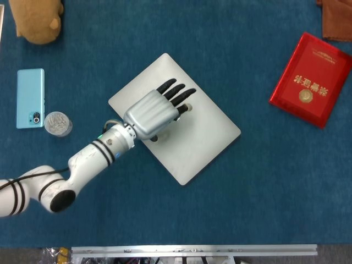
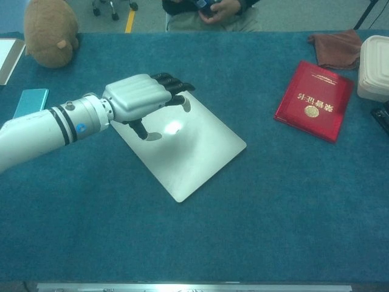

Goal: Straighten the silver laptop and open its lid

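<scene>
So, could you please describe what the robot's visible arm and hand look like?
Only the left arm shows. Its left hand has a ribbed silver back, black fingers and a black thumb, with pale tips only on the thumb and index finger. The glossy white arm carries black bands near the wrist, a small blue mark in the chest view, and a black joint cap.

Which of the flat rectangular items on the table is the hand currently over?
The silver laptop, lid shut and lying askew: the left hand is over it, while the blue phone and red booklet lie apart.

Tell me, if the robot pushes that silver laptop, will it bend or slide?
The silver laptop looks like a flat, rigid slab, so it probably turns as one piece without bending. Its smooth lid may let the left hand slip, while the fuzzy blue table cover likely slows its sliding.
</scene>
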Tool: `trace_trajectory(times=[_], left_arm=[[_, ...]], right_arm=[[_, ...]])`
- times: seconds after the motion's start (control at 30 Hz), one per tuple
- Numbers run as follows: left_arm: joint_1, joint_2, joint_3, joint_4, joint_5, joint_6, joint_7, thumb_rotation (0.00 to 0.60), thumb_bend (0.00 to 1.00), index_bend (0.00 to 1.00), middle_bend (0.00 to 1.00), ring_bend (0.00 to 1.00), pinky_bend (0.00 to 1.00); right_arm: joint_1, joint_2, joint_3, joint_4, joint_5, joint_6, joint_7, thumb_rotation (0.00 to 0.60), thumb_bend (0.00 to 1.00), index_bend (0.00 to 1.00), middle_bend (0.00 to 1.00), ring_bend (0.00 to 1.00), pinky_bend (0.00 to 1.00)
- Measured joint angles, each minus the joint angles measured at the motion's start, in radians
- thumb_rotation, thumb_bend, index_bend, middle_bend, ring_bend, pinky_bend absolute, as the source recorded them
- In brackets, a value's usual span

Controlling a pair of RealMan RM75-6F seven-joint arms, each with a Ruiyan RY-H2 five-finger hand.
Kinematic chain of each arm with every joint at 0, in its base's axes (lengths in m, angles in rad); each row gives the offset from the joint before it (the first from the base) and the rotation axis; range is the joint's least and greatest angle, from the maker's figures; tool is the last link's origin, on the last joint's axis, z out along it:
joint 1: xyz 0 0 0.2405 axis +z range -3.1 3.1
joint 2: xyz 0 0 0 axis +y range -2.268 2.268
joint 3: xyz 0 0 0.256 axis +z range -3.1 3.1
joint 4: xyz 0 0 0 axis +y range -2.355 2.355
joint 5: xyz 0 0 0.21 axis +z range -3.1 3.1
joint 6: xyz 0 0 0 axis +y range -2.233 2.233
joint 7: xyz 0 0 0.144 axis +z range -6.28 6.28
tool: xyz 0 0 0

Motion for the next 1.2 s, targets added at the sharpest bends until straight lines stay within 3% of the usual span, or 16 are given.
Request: trace_trajectory(times=[0.4, 0.83, 1.03, 1.2], left_arm=[[-0.086, -0.057, -0.023, 0.130, -0.157, -0.058, 0.042, 0.534, 0.26, 0.18, 0.00, 0.00, 0.00], [-0.112, -0.085, 0.000, 0.279, -0.157, -0.082, -0.053, 0.535, 0.26, 0.17, 0.00, 0.00, 0.00], [-0.128, -0.090, -0.003, 0.300, -0.192, -0.094, -0.062, 0.509, 0.26, 0.07, 0.00, 0.00, 0.00], [-0.131, -0.091, 0.008, 0.292, -0.201, -0.089, -0.062, 0.489, 0.26, 0.05, 0.00, 0.00, 0.00]], right_arm=[[0.009, -0.013, 0.000, -0.011, 0.012, -0.008, -0.042, 0.600, 0.13, 0.00, 0.02, 0.00, 0.03], [0.021, -0.037, 0.004, -0.025, 0.034, -0.014, -0.087, 0.600, 0.13, 0.00, 0.02, 0.00, 0.03], [0.028, -0.044, 0.003, -0.025, 0.037, -0.021, -0.099, 0.600, 0.13, 0.00, 0.02, 0.00, 0.03], [0.032, -0.047, 0.007, -0.025, 0.040, -0.022, -0.103, 0.600, 0.13, 0.00, 0.02, 0.00, 0.03]])
